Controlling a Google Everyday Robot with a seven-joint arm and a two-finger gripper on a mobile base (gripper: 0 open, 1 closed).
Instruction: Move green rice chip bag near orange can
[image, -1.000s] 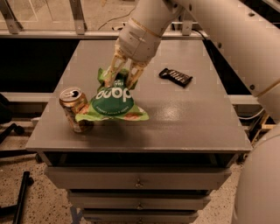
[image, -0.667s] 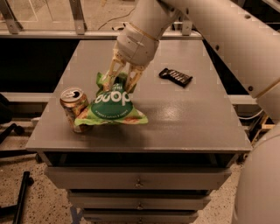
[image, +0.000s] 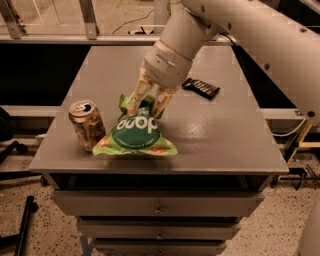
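Note:
The green rice chip bag hangs from my gripper over the grey table near its front left, its left corner touching or almost touching the orange can. The can stands upright at the table's left front, silver top with pull tab up. My gripper reaches down from the upper right, with its fingers closed on the bag's top edge; the arm comes in from the upper right.
A small black bar-shaped wrapper lies on the table behind and to the right of the gripper. The table's front edge is close below the bag, with drawers under it. A rail runs behind the table.
The bag and gripper have moved slightly right and toward the front, a little away from the can. The gripper's fingers are still closed at the bag's top.

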